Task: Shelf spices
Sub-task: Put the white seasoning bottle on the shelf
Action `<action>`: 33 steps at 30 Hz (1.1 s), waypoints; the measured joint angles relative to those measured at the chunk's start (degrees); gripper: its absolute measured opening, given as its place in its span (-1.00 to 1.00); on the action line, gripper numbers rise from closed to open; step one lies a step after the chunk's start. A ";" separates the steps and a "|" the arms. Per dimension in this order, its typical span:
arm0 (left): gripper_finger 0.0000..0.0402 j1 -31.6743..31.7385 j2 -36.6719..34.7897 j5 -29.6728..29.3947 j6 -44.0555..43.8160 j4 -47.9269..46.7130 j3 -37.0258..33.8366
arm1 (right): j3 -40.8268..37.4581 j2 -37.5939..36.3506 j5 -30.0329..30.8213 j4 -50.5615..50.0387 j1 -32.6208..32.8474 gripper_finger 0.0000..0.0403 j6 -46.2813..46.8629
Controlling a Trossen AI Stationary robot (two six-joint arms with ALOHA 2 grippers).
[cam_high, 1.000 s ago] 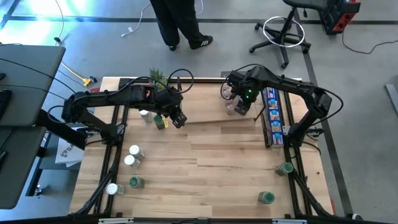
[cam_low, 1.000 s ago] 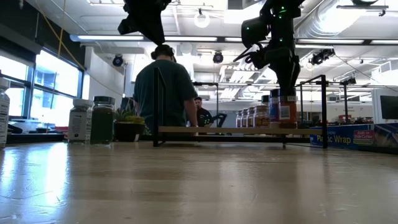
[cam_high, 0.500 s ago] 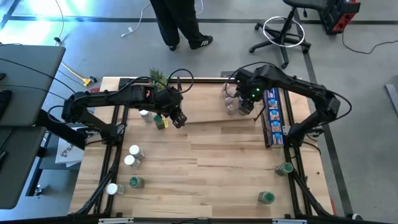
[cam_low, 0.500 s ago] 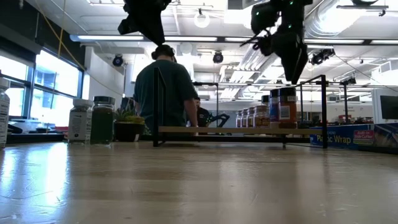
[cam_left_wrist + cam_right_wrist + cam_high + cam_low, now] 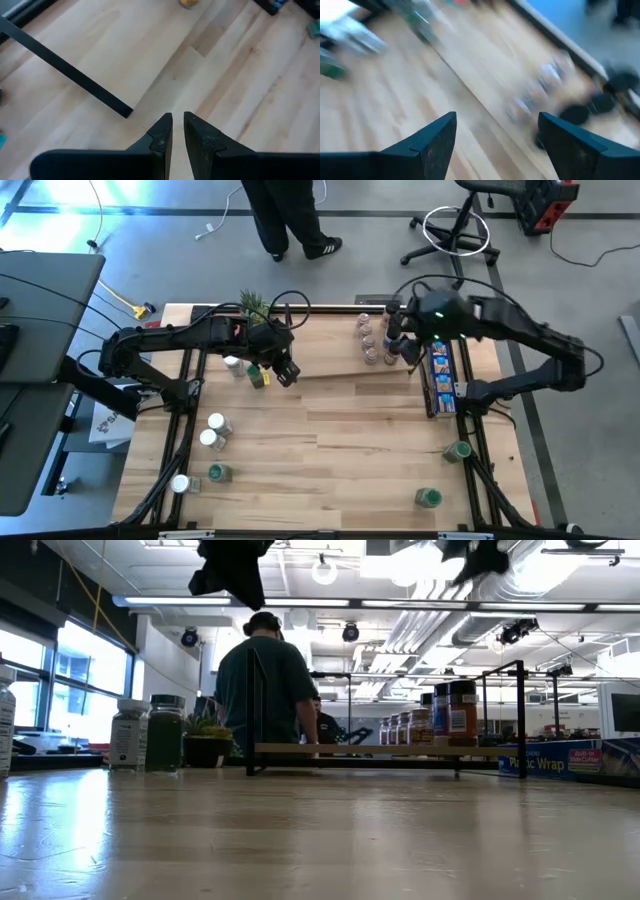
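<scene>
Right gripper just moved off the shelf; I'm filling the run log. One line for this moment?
right gripper: open, empty, above shelf | left gripper: shut, empty, hovering | jars: some on shelf, some on table

The left arm is reaching in from the left edge toward the middle of the back half of the tabletop, its left claw (image 5: 287, 373) held high with both fingers nearly touching, nothing between them. The right arm is arching in from the right side, its right claw (image 5: 408, 350) raised near the back right, fingers (image 5: 432, 142) spread wide and holding nothing.
</scene>
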 joint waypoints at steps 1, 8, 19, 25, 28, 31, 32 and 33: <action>-0.79 0.00 -0.08 0.76 -0.39 -0.50 0.37 | 0.00 -1.22 0.98 2.44 2.23 0.37 -0.02; -0.79 -1.34 -0.30 7.39 4.10 -1.06 5.43 | 0.02 -4.25 13.72 9.88 17.00 0.37 -3.04; -0.78 -7.44 -0.19 7.62 -2.86 -15.18 3.77 | 0.00 2.45 23.73 9.64 21.72 0.37 -4.37; -0.61 -6.86 -0.24 6.40 -8.26 -22.27 2.57 | 0.00 4.52 23.74 9.68 21.72 0.37 -4.60; -0.50 -6.82 -0.30 6.37 -8.80 -22.79 2.57 | 0.00 4.56 23.76 9.66 21.72 0.37 -5.60; -0.39 -6.62 -0.28 5.97 -9.27 -22.68 2.57 | 0.00 3.95 23.77 9.64 21.72 0.37 -6.54; -0.36 -6.48 -0.28 5.94 -9.59 -22.62 2.57 | 0.00 3.56 24.05 9.64 21.72 0.37 -6.51; -0.33 -6.31 -0.28 5.91 -9.82 -22.50 2.57 | 0.00 3.09 24.41 9.64 21.72 0.37 -6.44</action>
